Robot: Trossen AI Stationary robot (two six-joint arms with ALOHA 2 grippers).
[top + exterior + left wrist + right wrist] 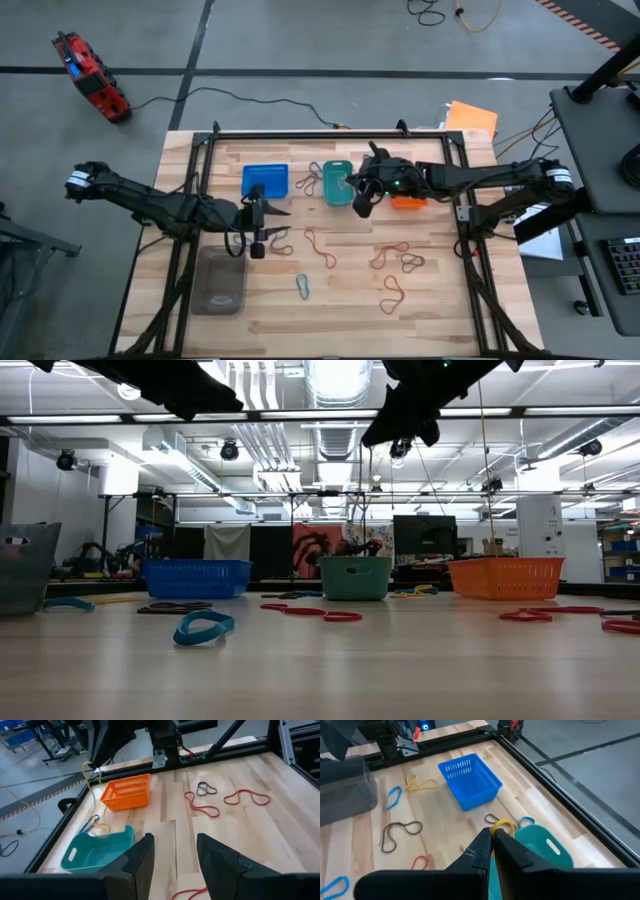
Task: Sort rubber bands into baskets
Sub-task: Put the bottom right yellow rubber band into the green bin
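Note:
Three baskets stand in a row at the table's far side: blue (265, 181), teal (338, 183) and orange (408, 201). Rubber bands lie loose on the wood: red (320, 246), red (392, 293), blue (303, 287), dark (412, 262). My right gripper (362, 196) is high over the teal basket's (540, 849) near edge, shut on a yellow rubber band (502, 825). My left gripper (262, 216) is open and empty near the blue basket's near side; in its wrist view (175, 854) the fingers stand apart above bare wood. My right gripper pinches the yellow rubber band (503, 823) between its two shut fingertips, coming from above and slanting down. A short arc of the band shows past the tips. The band is lifted clear of the table, above the teal basket's edge.
A clear grey container (220, 281) stands at the near left. More bands lie between the blue and teal baskets (310, 182) and beside the blue basket (420, 783). A black frame (330, 133) borders the far and side edges. The near middle of the table has a blue band on it.

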